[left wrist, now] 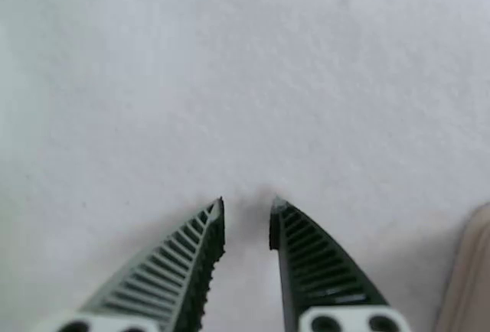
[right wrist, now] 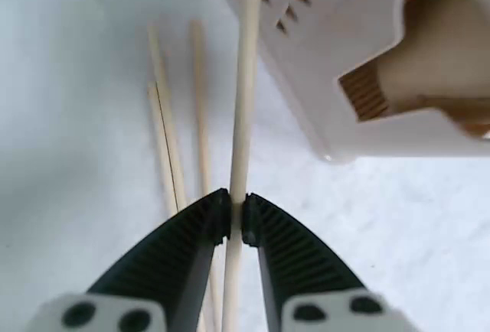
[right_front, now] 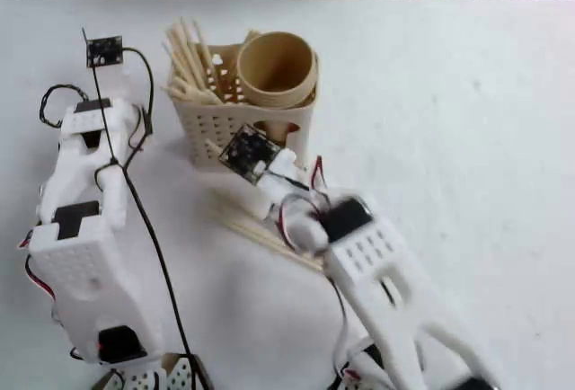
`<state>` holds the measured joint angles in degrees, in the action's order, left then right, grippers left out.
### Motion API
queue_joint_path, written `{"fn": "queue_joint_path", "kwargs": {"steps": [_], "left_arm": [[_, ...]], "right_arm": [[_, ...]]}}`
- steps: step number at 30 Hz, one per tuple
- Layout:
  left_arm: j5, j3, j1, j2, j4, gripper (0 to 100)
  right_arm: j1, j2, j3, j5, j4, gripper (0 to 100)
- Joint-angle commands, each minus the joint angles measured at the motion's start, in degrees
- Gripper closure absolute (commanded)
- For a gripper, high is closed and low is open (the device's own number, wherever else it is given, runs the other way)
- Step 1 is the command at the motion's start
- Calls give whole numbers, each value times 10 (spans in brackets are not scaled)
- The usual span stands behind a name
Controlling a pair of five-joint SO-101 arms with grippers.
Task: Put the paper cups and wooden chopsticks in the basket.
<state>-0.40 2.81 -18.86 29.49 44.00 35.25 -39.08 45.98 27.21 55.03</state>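
Chopstick [right wrist: 246,79]: one is clenched in your R gripper [right wrist: 236,221], jaws pinched on it partway along. Its far end crosses the corner of the basket [right wrist: 344,79]; can't tell if it touches.

Loose chopsticks [right wrist: 164,118], approx. three, lie flat on the table [right wrist: 61,156] just beside the held one and roughly parallel w/ it, outside the basket.

In the high view you'll see a chopstick bundle [right_front: 189,57] already standing tilted in the basket's left side, tips fanned out above the rim. The paper cups [right_front: 276,68] sit nested in its right side, mouth up and leaning a bit. Thru the basket's handle cut-out, the R wrist view shows a cup's tan side.

Your R arm [right_front: 377,264] comes in from the near-right part of the table, w/ its wrist at the basket's near wall and over the loose sticks.

Your L arm [right_front: 85,192] sits folded on the left, beside the basket. The L gripper [left wrist: 246,225] is released: jaws parted by a narrow gap, nothing between them, pointing at bare white tabletop.
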Motion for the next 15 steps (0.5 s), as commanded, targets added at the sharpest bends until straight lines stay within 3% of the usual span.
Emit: {"fn": "queue_joint_path", "kwargs": {"steps": [1,8,15], "left_arm": [[-1,-26,-4,-5,-6,883],[-1,-26,-4,-5,-6,883],[-1,-25,-4,-5,-6,883]], "right_arm": [[29,-138,-21,-5,22,981],[33,-66,-285,-55,72,981],[35,148,-532,-94,-125,978]]}}
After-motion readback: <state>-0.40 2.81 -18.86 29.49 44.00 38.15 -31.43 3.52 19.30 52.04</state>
